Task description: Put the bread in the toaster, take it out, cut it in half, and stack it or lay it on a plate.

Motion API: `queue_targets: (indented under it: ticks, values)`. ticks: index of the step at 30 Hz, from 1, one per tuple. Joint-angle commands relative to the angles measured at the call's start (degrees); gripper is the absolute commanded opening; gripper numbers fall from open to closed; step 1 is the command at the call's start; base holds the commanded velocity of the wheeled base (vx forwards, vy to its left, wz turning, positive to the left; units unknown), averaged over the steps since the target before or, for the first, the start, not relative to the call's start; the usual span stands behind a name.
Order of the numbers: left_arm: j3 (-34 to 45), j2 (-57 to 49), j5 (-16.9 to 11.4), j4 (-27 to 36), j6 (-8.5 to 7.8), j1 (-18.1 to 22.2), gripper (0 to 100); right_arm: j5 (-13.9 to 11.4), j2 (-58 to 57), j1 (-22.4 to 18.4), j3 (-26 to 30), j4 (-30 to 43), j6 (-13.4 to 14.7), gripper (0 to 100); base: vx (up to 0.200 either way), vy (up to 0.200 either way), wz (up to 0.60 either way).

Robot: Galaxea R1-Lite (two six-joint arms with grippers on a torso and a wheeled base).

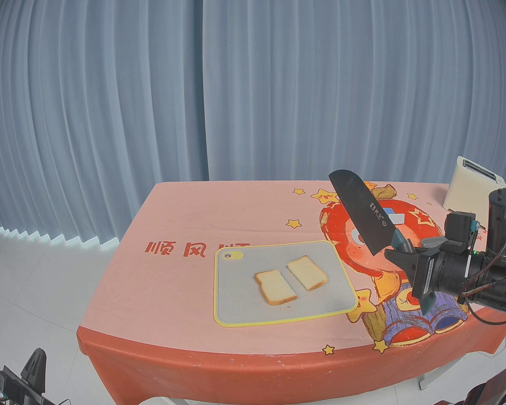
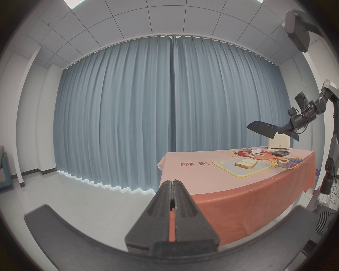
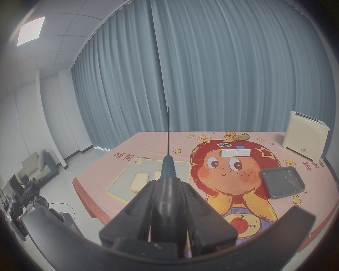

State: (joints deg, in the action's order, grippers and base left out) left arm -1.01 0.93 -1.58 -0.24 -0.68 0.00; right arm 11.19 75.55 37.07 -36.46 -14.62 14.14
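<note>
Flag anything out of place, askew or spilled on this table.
Nothing is spilled or damaged. The two bread halves lie apart and skewed to each other on the cutting board, and the right gripper holds the knife raised over the table.

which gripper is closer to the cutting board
Right. The right gripper holds the knife right of the cutting board; the left gripper hangs off the table, front left.

Test-lab rm, full-wall blue curtains, panel ceiling, tiled floor
</note>
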Motion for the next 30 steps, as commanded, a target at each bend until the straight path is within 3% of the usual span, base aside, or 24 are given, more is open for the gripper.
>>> queue_targets:
  ticks: [1, 30]
  values:
    - [1.01, -0.93, 0.0, -0.02, -0.02, 0.0, 0, -0.03, 0.22, -0.51, -0.01, 0.03, 0.01, 0, 0.0, 0.0, 0.0]
    - [1.01, -0.93, 0.0, -0.02, -0.02, 0.0, 0, -0.91, 0.66, -6.05, -0.89, -0.24, -1.4, 0, 0.0, 0.0, 0.0]
